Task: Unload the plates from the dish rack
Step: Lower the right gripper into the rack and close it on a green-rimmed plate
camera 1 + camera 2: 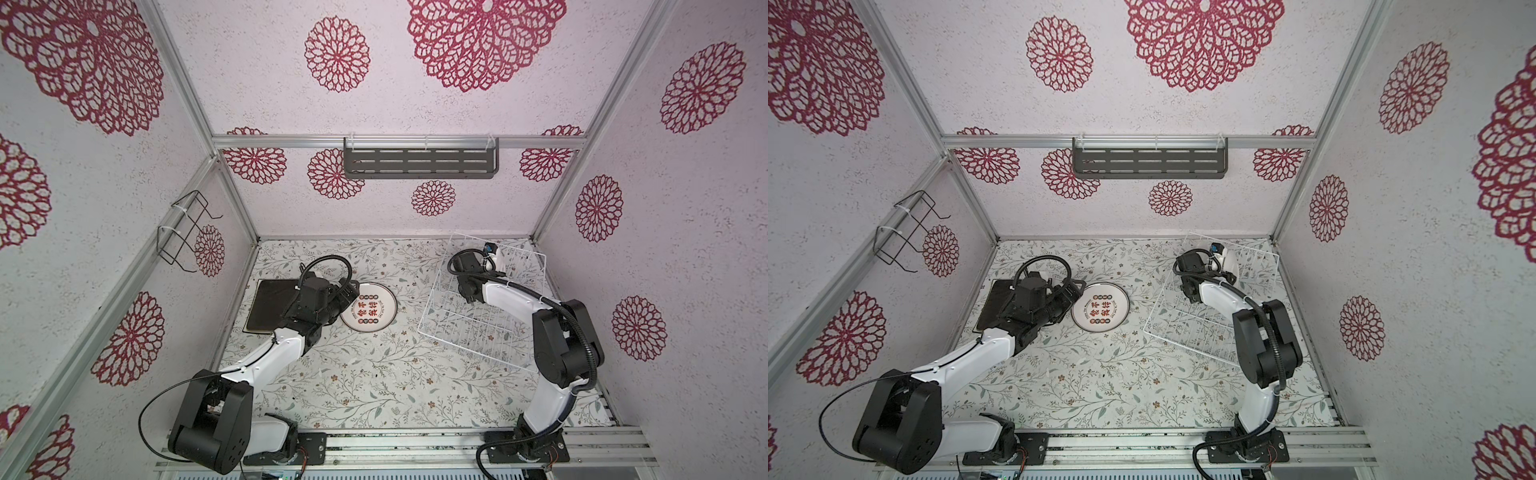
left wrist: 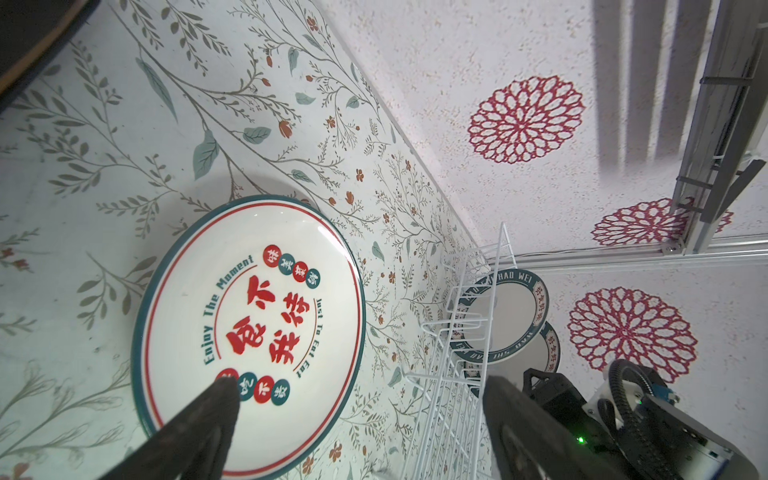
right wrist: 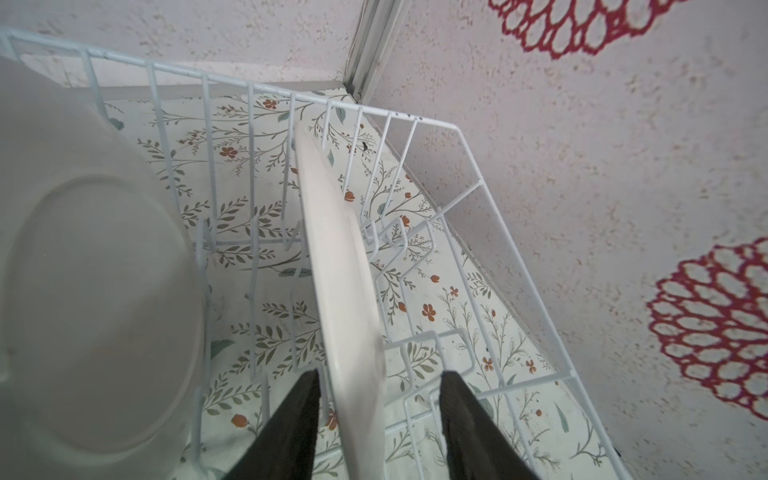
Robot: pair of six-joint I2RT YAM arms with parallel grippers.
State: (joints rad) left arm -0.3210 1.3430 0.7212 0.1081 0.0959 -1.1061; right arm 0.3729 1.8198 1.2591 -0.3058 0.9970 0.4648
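Straddling an upright white ceramic plate [image 3: 345, 291] in the white wire dish rack [image 1: 457, 328], the right end effector [image 3: 380, 376] stands half open, gripping nothing.

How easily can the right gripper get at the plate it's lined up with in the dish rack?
Probably easily: the right gripper straddles the plate edge-on, one finger each side, nothing between.
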